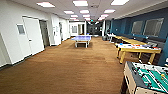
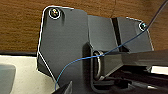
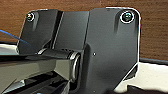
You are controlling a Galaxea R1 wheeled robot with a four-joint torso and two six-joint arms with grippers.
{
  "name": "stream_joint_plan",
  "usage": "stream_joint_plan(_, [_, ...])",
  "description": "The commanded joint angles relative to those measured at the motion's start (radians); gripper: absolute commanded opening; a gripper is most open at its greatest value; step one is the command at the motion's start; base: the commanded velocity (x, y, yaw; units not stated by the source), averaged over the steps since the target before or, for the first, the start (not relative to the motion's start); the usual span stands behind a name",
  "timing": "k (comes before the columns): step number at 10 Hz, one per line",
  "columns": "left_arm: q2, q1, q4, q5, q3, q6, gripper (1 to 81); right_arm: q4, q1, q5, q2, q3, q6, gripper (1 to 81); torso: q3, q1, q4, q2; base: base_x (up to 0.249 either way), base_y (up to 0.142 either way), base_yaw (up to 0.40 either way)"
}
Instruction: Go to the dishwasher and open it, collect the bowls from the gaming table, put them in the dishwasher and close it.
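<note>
i face down a long brown-carpeted hall (image 1: 67, 67). the gaming table (image 1: 138, 49), yellow-rimmed and white-topped, stands well ahead on my right, small coloured things on it too blurred to name. a foosball table (image 1: 147, 77) sits nearer than it, a blue ping-pong table (image 1: 82, 38) beyond. i cannot tell how my grippers stand.

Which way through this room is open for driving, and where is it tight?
Open: the brown carpet between the white wall with doors and the tables on the right. Crowded: the right side, with the foosball table, the gaming table and more behind; the blue ping-pong table stands mid-room.
</note>
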Motion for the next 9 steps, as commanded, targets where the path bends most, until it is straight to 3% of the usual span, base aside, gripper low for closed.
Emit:
stream_joint_plan(1, [0.002, -0.045, -0.004, 0.047, 0.004, 0.003, 81.1, -0.004, 0.052, -0.05, 0.003, 0.002, -0.002, 81.1, 0.0, 0.0, 0.0, 0.0, 0.181, 0.0, 0.0])
stream_joint_plan(9, [0.006, -0.045, -0.004, 0.047, 0.004, 0.003, 81.1, -0.003, 0.058, -0.05, 0.002, -0.003, 0.0, 81.1, 0.0, 0.0, 0.0, 0.0, 0.186, 0.0, 0.0])
